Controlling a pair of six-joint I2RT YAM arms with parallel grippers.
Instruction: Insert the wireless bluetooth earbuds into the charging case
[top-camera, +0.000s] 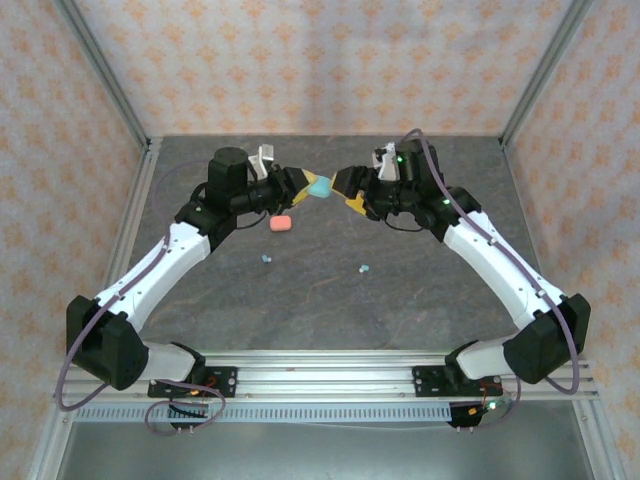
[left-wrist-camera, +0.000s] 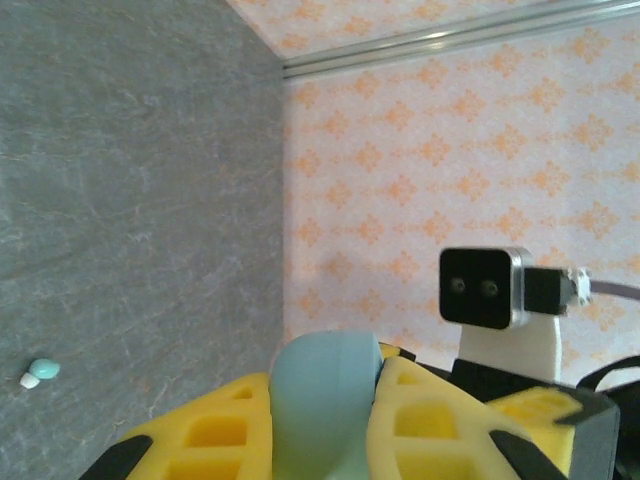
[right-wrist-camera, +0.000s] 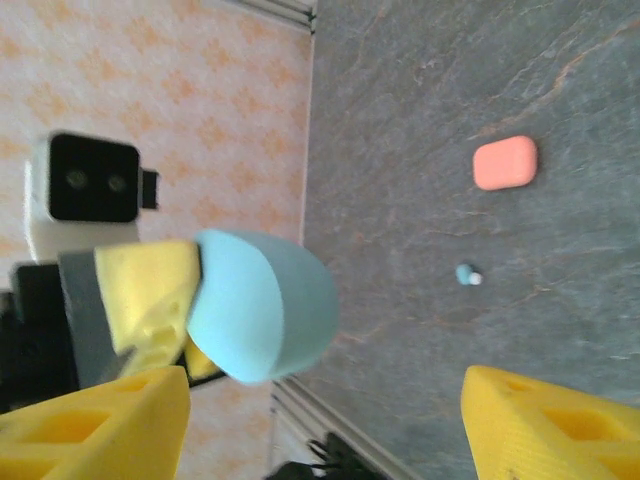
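**While left holds the teal case, right stands wide open**

As you look out from the arm bases, two tiny teal earbuds come first. The left earbud (top-camera: 266, 258) and the right earbud (top-camera: 363, 268) lie loose on the grey table (top-camera: 430, 300), well apart. Just past the left earbud lies the pink case (top-camera: 281, 223). Farther out, up off the table, the left gripper (top-camera: 303, 185) pinches the teal case (top-camera: 319, 187) tight. The right gripper (top-camera: 346, 192) waits just beside it, jaws wide, holding nothing. Behind them stands the patterned wall (top-camera: 330, 60).

The left wrist view shows yellow fingers (left-wrist-camera: 215, 430) squeezing the teal case, and the right earbud on the table. The right wrist view shows the pink case and the left earbud instead.
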